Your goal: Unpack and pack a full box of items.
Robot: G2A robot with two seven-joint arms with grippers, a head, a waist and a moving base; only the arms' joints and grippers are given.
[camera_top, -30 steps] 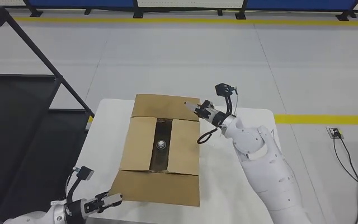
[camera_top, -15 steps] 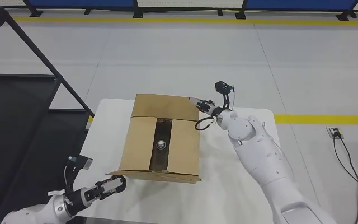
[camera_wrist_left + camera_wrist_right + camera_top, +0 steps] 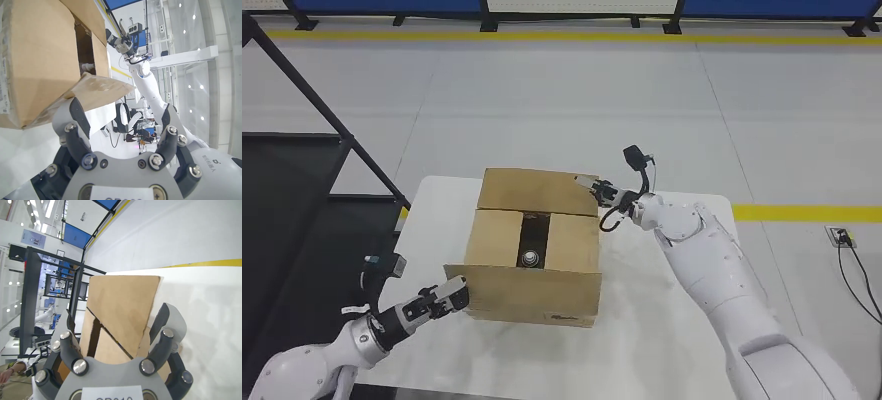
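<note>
Near flap (image 3: 527,292), earlier lying flat, now stands raised, left gripper (image 3: 450,295) risen to its corner. Top view: cardboard box (image 3: 492,240) mid white table (image 3: 662,330), round-capped item (image 3: 530,258) in its centre gap; right gripper (image 3: 594,186) at far flap (image 3: 537,187). Left wrist view: jaws spread, one finger (image 3: 79,113) against the flap. Right wrist view: jaws spread astride the far flap. Cardboard probably light, stiff, creasable; hold flaps by free edges. Pale floor (image 3: 542,100), yellow line (image 3: 802,212).
</note>
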